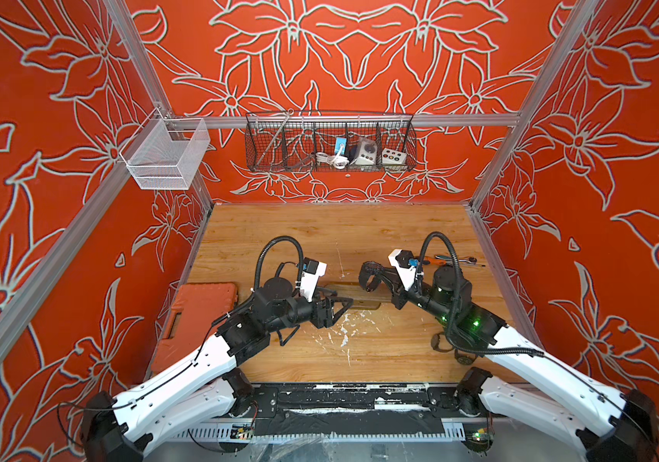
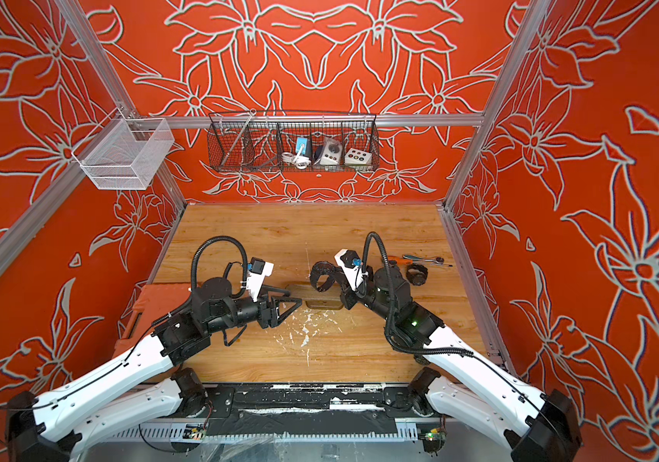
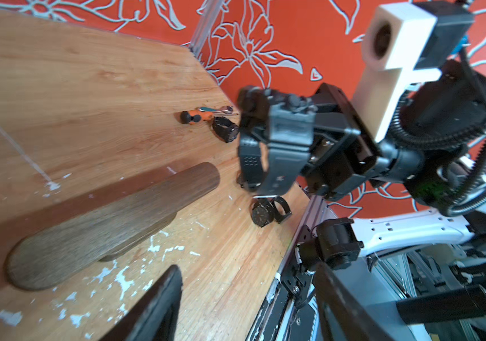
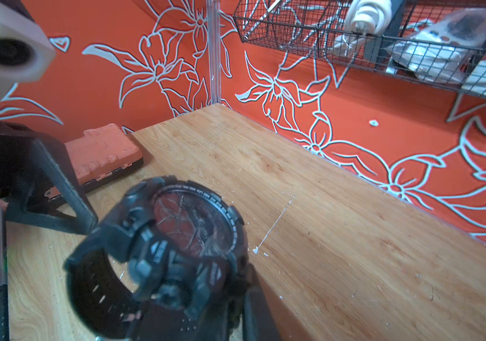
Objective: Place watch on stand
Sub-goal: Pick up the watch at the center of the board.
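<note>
Seen from above, the left gripper (image 1: pixel 342 303) covers the 9 o'clock half of the stand (image 1: pixel 364 298), a smooth dark-brown wooden bar with rounded ends lying mid-table. That gripper's jaws stand apart and empty. The right gripper (image 1: pixel 379 277) is clamped on the chunky black watch (image 4: pixel 177 245) and holds it in the air near the stand's 3 o'clock end. Its fingers are mostly hidden behind the matte strap.

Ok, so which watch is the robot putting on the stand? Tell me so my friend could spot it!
Find the light wooden table, then the robot's right gripper near the end of the long dark-brown wooden stand. Pinched in it is a chunky black round-faced wristwatch. It alone is up in the air; the other black watches lie on the table.
</note>
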### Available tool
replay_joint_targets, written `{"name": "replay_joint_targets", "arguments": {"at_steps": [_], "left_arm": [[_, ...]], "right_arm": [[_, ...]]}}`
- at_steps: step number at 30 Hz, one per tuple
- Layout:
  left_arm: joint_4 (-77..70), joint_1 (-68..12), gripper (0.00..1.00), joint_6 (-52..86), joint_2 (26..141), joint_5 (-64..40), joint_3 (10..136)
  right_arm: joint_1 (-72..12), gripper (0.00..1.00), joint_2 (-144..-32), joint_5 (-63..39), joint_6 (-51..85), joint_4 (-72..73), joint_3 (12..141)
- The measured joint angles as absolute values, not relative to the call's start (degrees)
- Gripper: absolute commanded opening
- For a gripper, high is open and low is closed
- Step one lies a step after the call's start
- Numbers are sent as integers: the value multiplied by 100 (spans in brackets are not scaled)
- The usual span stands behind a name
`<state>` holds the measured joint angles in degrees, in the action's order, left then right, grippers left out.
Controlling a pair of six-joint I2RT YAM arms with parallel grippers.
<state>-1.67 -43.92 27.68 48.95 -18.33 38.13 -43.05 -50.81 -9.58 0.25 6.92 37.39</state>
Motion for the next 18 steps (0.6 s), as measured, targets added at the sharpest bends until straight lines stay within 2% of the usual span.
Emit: {"name": "replay_joint_targets", "arguments": {"at_steps": [3,14,18], "left_arm": [[-279,-4508,60,2663,4995,-1855,3903],[-534,-4552,54,2272,5196,-1920,3975],[-657,-4584,47,2191,5406,-2021,4056]], "right_arm": [[-4386,0,-5094,-974,-32,803,3736],[-4595,0,-5113,-1232,-97,906,3677],[-4622,0,-5113,-1267,-97,926,3616]]}}
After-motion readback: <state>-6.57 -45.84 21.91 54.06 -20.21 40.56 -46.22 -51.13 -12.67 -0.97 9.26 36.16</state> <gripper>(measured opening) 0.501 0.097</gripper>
